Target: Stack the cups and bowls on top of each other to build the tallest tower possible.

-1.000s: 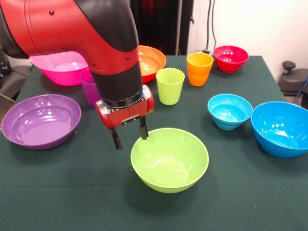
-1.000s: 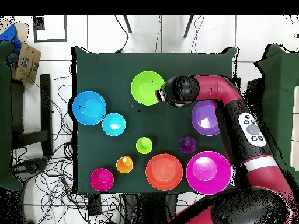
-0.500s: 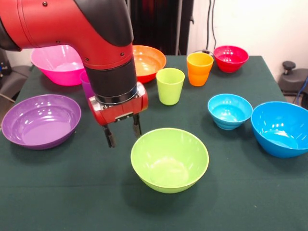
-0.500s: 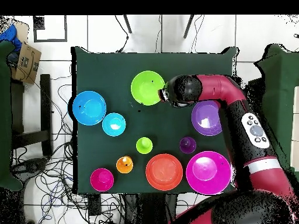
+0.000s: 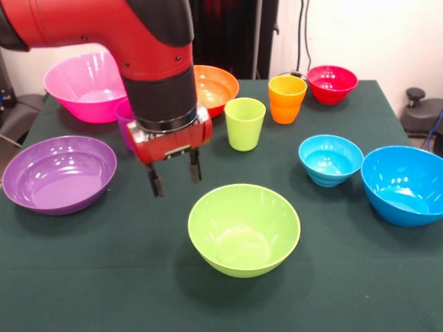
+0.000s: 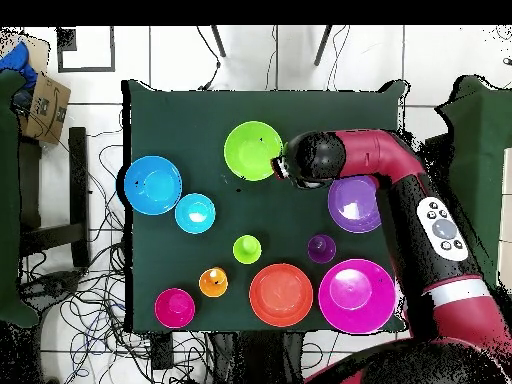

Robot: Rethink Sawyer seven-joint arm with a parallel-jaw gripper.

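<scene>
My gripper (image 5: pixel 176 181) (image 6: pixel 280 168) hangs open and empty above the cloth, just left of the lime green bowl (image 5: pixel 243 228) (image 6: pixel 252 150) and clear of its rim. Behind it stand the lime green cup (image 5: pixel 245 123) (image 6: pixel 247 249) and the orange cup (image 5: pixel 286 98) (image 6: pixel 213 283). The arm partly hides the purple cup (image 5: pixel 125 123) (image 6: pixel 321 248). The shallow purple bowl (image 5: pixel 59 173) (image 6: pixel 352 205) lies to the left. The pink bowl (image 5: pixel 83 86) and orange bowl (image 5: pixel 216 86) sit at the back. On the right are the red bowl (image 5: pixel 332 83), the light blue bowl (image 5: pixel 330 159) and the big blue bowl (image 5: pixel 405 183).
All pieces stand apart on the dark green table (image 5: pixel 104 277), none stacked. The red and black arm (image 5: pixel 138 48) reaches in over the back left. Cables and a cardboard box (image 6: pixel 40 100) lie on the floor beside the table.
The gripper has risen and drifted left, away from the lime green bowl's rim, still open. Cups and bowls have not moved.
</scene>
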